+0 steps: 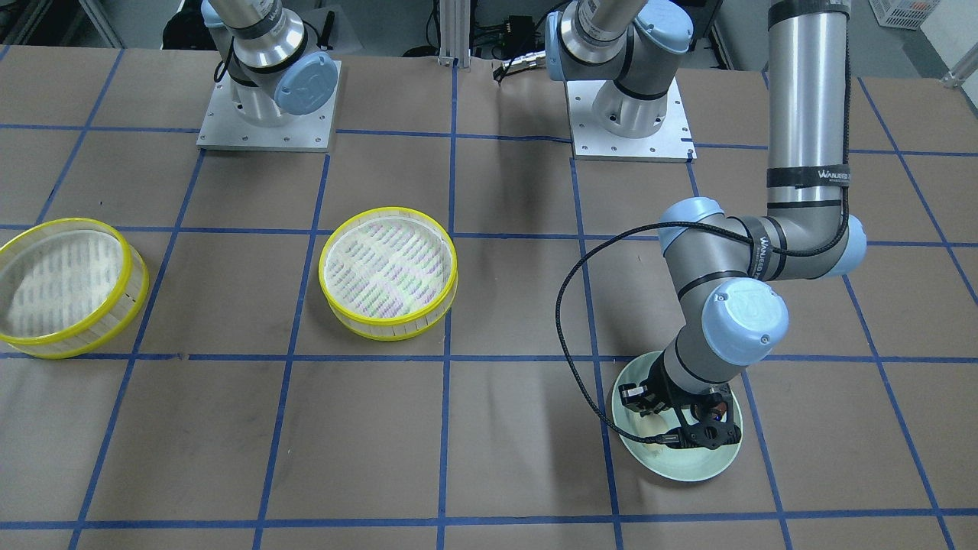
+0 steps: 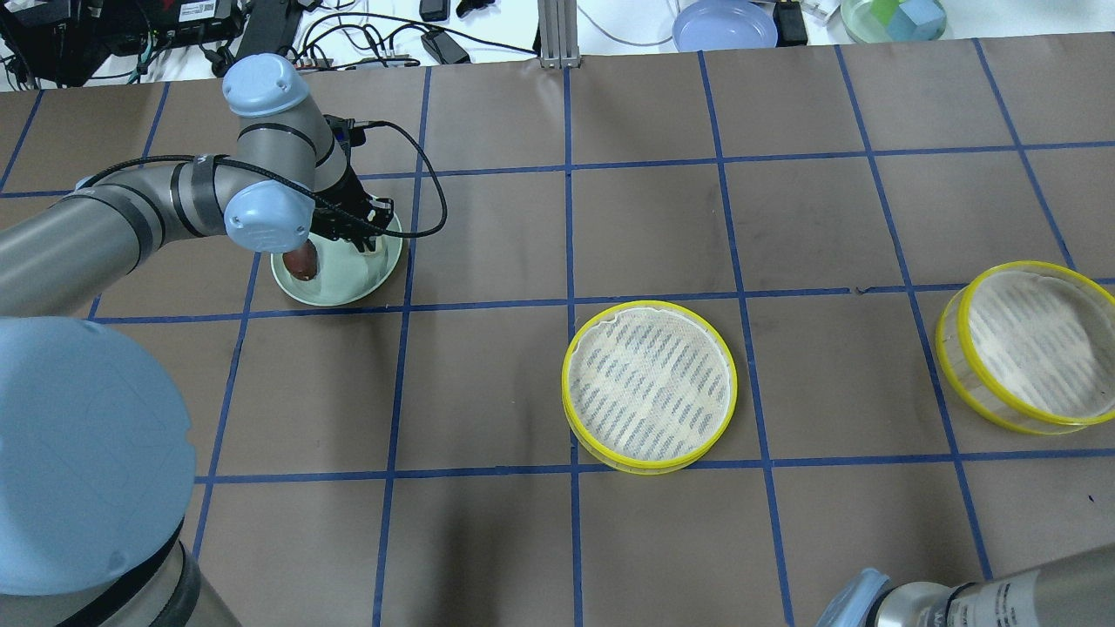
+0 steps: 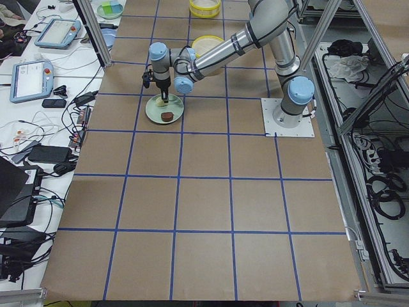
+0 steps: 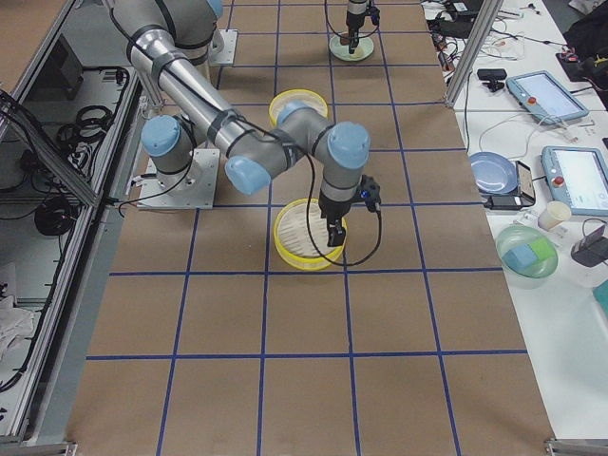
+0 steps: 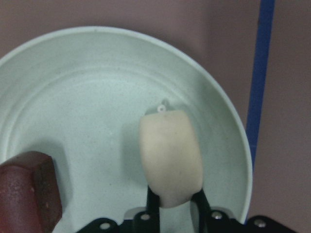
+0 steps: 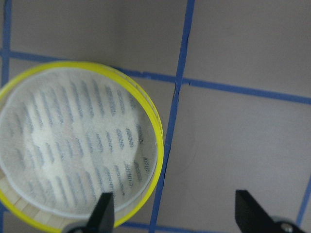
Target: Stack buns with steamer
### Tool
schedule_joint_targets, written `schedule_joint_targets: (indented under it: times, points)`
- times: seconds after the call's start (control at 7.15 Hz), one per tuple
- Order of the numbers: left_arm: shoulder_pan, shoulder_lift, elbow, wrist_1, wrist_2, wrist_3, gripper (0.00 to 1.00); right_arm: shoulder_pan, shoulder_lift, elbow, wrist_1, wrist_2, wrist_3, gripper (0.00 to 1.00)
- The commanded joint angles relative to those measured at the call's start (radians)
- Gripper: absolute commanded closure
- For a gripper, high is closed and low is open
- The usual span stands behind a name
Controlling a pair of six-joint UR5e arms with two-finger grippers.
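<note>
My left gripper (image 2: 361,248) is down in the pale green plate (image 2: 348,292). In the left wrist view its fingers (image 5: 151,206) are shut on the pale cream bun (image 5: 170,155), held low over the plate (image 5: 97,73). The dark reddish-brown bun (image 2: 302,259) lies on the plate beside it, at the lower left of the left wrist view (image 5: 26,189). Two yellow-rimmed steamer trays stand apart: one mid-table (image 2: 649,383), one at the right (image 2: 1028,357). My right gripper (image 6: 175,213) is open and empty, hovering high beside the right steamer tray (image 6: 73,145).
Blue tape lines grid the brown table. Both arm bases (image 1: 267,99) (image 1: 630,107) stand at the robot's edge. A blue bowl (image 2: 725,24) and cables lie past the far edge. Open table lies between the plate and the middle steamer.
</note>
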Motion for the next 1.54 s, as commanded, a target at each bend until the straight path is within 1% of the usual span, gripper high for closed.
schedule_joint_targets:
  times: [0.0,0.14,0.28,0.42,0.56,0.7,0.84,0.98,1.12,1.26,1.4]
  points:
    - [0.002,0.059,0.019,-0.038,0.002,-0.012,1.0,-0.073,0.069,0.137,-0.112,0.033,-0.086,0.11]
    - [-0.007,0.094,0.02,-0.081,0.002,-0.029,1.0,-0.073,0.106,0.143,-0.136,0.028,-0.086,0.28]
    - [-0.023,0.14,0.02,-0.139,-0.005,-0.123,1.0,-0.073,0.121,0.143,-0.164,-0.016,-0.084,0.64]
    - [-0.074,0.189,0.02,-0.209,-0.007,-0.171,1.0,-0.071,0.129,0.145,-0.181,-0.025,-0.08,0.89]
    - [-0.155,0.222,0.02,-0.224,-0.005,-0.263,1.0,-0.073,0.134,0.143,-0.188,-0.025,-0.077,1.0]
    - [-0.235,0.242,0.02,-0.234,-0.011,-0.324,1.0,-0.068,0.129,0.14,-0.188,-0.025,-0.074,1.0]
    - [-0.312,0.26,0.018,-0.257,-0.057,-0.375,1.0,-0.065,0.12,0.137,-0.182,-0.027,-0.043,1.0]
    - [-0.396,0.273,0.015,-0.265,-0.082,-0.467,1.0,-0.064,0.092,0.133,-0.176,-0.026,-0.031,1.0]
    - [-0.484,0.261,0.006,-0.265,-0.112,-0.533,1.0,-0.053,0.039,0.117,-0.152,-0.024,-0.011,1.0]
    - [-0.551,0.248,0.0,-0.268,-0.131,-0.555,1.0,-0.007,-0.015,0.069,-0.057,-0.029,0.01,1.0]
    - [-0.573,0.248,-0.026,-0.267,-0.214,-0.56,1.0,0.048,-0.058,-0.003,0.054,-0.041,0.073,1.0]
